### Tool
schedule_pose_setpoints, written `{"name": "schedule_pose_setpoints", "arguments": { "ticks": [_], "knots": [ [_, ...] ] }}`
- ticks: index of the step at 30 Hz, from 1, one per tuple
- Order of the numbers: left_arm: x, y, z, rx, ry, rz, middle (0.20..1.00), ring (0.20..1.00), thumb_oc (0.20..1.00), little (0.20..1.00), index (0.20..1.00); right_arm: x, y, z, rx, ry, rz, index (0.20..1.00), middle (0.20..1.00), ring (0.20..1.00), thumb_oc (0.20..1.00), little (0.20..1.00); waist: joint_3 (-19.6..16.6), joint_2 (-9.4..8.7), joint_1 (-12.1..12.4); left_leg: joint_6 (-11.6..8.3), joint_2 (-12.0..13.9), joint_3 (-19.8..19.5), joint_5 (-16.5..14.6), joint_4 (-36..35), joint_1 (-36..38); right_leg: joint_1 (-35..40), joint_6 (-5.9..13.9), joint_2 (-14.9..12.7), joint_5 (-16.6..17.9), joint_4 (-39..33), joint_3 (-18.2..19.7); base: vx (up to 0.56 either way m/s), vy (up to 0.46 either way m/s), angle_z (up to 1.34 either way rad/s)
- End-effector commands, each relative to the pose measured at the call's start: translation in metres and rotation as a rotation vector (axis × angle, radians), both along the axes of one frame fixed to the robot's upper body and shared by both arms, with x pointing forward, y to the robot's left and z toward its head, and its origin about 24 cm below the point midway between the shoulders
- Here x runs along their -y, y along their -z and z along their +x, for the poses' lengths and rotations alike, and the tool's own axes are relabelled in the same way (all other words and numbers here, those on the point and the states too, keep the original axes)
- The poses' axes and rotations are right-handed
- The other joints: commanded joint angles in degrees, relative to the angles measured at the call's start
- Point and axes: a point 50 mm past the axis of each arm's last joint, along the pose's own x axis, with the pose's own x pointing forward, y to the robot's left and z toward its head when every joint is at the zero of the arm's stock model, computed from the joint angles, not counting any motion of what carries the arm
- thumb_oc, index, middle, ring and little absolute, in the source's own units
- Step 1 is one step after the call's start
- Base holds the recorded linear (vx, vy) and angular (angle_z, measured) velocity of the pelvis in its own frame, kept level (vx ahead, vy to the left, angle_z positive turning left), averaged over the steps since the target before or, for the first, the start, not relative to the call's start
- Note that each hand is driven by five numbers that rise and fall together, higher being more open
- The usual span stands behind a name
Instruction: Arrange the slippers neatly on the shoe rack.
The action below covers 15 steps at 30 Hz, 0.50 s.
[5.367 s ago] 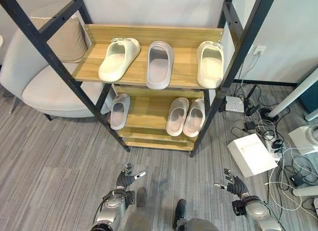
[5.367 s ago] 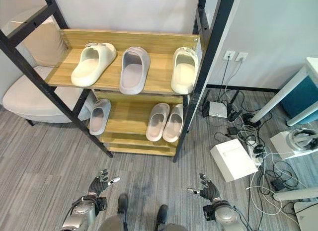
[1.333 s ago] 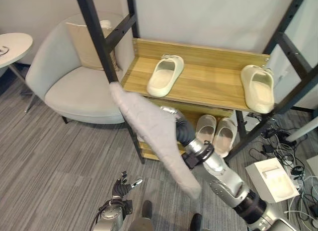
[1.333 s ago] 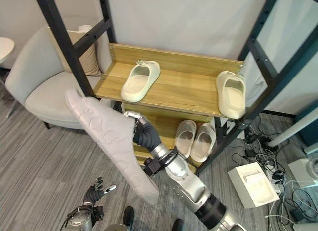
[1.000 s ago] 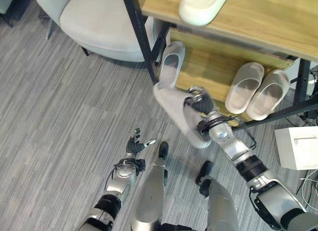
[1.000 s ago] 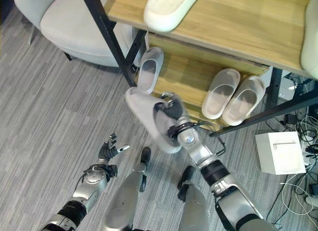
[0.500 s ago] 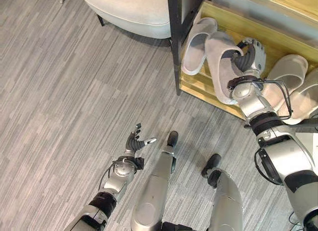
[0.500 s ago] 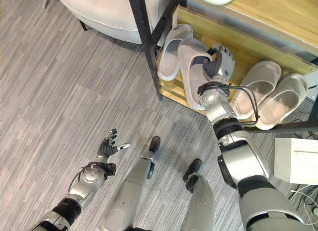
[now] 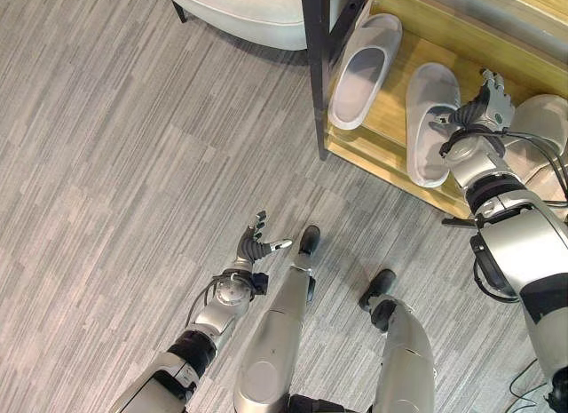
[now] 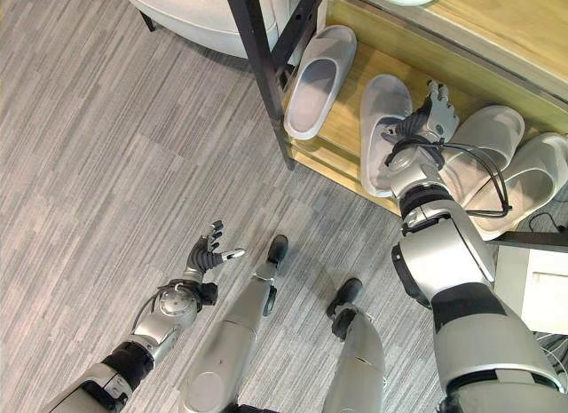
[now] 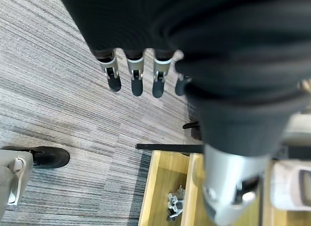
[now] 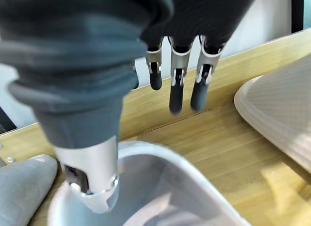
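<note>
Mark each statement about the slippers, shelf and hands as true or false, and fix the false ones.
1. The grey slipper by the right hand lies on the lower shelf. True.
2. The right hand's fingers are curled round that slipper. False: they are straight, open beside it.
3. The left hand holds a slipper. False: it hangs open over the floor.
4. Another grey slipper lies nearer the black rack post. True.

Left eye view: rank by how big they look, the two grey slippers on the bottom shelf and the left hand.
1. The grey slippers: the one by the right hand, and the one by the rack post. They look about alike, so I won't rank them.
2. Left hand, clearly smallest, though nearer the camera.
</note>
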Motion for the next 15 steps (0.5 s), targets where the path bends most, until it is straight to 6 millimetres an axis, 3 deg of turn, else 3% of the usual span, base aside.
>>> {"name": "schedule_pose_setpoints", "arguments": {
  "ticks": [1, 5, 6, 7, 12, 15],
  "knots": [
    [0.004, -0.013, 0.007, 0.063, 0.003, -0.019, 1.0, 1.0, 1.0, 1.0, 1.0, 0.002, -0.049, -0.003, 0.16, -0.02, -0.036, 1.0, 1.0, 1.0, 1.0, 1.0, -0.18, 0.75, 0.91, 0.56, -0.15, 1.71, -8.65, 4.96, 1.05, 3.98, 2.95, 1.54, -0.29, -2.17, 2.39, -0.01, 0.005, 0.12],
    [0.004, -0.013, 0.009, 0.06, -0.008, -0.015, 1.0, 1.0, 1.0, 1.0, 1.0, -0.01, -0.045, 0.0, 0.2, -0.059, 0.035, 1.0, 1.0, 1.0, 1.0, 1.0, 0.27, 0.25, 0.05, 0.56, 0.14, 2.0, -8.6, 4.57, 1.76, 4.33, 2.92, 1.81, -0.04, -2.51, 2.79, -0.03, 0.021, -0.02],
    [0.004, -0.013, 0.009, 0.061, -0.014, -0.015, 1.0, 1.0, 1.0, 1.0, 1.0, -0.014, -0.044, 0.0, 0.232, -0.072, 0.086, 1.0, 1.0, 1.0, 1.0, 1.0, 0.44, 0.35, -0.29, 0.78, 0.27, 2.27, -6.72, 3.94, 1.34, 3.97, 2.37, 1.8, 1.61, -3.22, 2.35, -0.09, 0.065, -0.08],
    [0.003, -0.013, 0.01, 0.055, -0.035, -0.016, 1.0, 1.0, 1.0, 1.0, 1.0, -0.029, -0.037, 0.002, 0.289, -0.133, 0.189, 1.0, 1.0, 1.0, 1.0, 1.0, 0.51, -0.07, -1.2, 0.69, 0.67, 2.55, -6.59, 3.17, 2.14, 4.23, 2.36, 1.93, 1.89, -3.84, 2.75, -0.09, 0.075, -0.09],
    [-0.006, -0.008, 0.008, 0.033, -0.093, -0.013, 1.0, 1.0, 1.0, 1.0, 1.0, -0.079, -0.024, 0.0, 0.382, -0.32, 0.327, 1.0, 1.0, 1.0, 1.0, 1.0, 0.74, -1.48, -3.1, 0.43, 1.49, 3.51, -6.29, 1.43, 4.5, 6.03, 2.42, 2.4, 2.88, -5.9, 3.36, -0.01, 0.023, -0.21],
    [-0.009, -0.004, 0.005, 0.02, -0.111, -0.014, 1.0, 1.0, 1.0, 1.0, 1.0, -0.091, -0.014, -0.005, 0.406, -0.358, 0.364, 1.0, 1.0, 1.0, 1.0, 1.0, 0.5, -1.91, -3.83, 0.3, 1.74, 3.63, -6.2, 0.72, 5.45, 6.93, 2.41, 2.59, 3.06, -6.77, 3.39, 0.0, 0.002, -0.23]
  ]
}}
